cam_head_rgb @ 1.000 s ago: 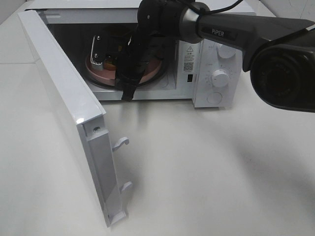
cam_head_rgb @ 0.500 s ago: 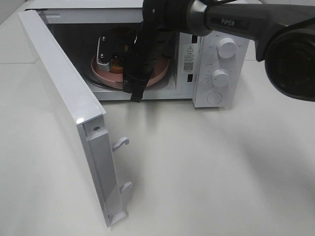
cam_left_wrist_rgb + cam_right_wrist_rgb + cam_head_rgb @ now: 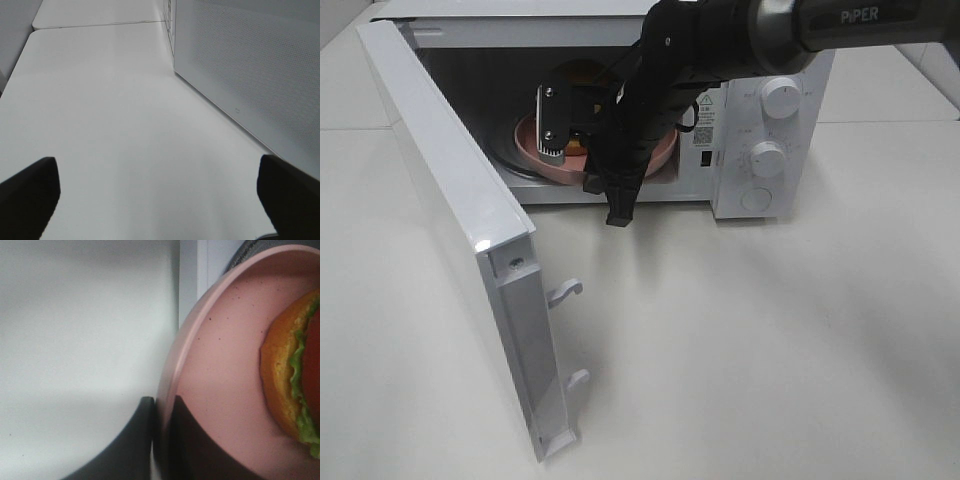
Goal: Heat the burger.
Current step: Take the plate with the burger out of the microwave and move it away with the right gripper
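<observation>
The burger (image 3: 287,385), with its tan bun and green lettuce, lies on a pink plate (image 3: 225,355). My right gripper (image 3: 159,440) is shut on the plate's rim, one finger on each side. From above, the plate (image 3: 662,156) sits in the mouth of the open microwave (image 3: 760,110). The right gripper (image 3: 617,205) comes down at its front edge. The wrist hides most of the burger (image 3: 574,149). My left gripper (image 3: 160,192) is open over bare table beside the microwave's perforated side (image 3: 250,70), with nothing between its fingers.
The microwave door (image 3: 450,200) stands wide open to the left, and its latch hooks (image 3: 566,290) stick out over the table. Control knobs (image 3: 768,157) are on the right of the oven front. White table (image 3: 750,340) lies in front.
My right arm has moved to the right and toward the front of the microwave, taking the plate and burger with it. The door has not moved.
</observation>
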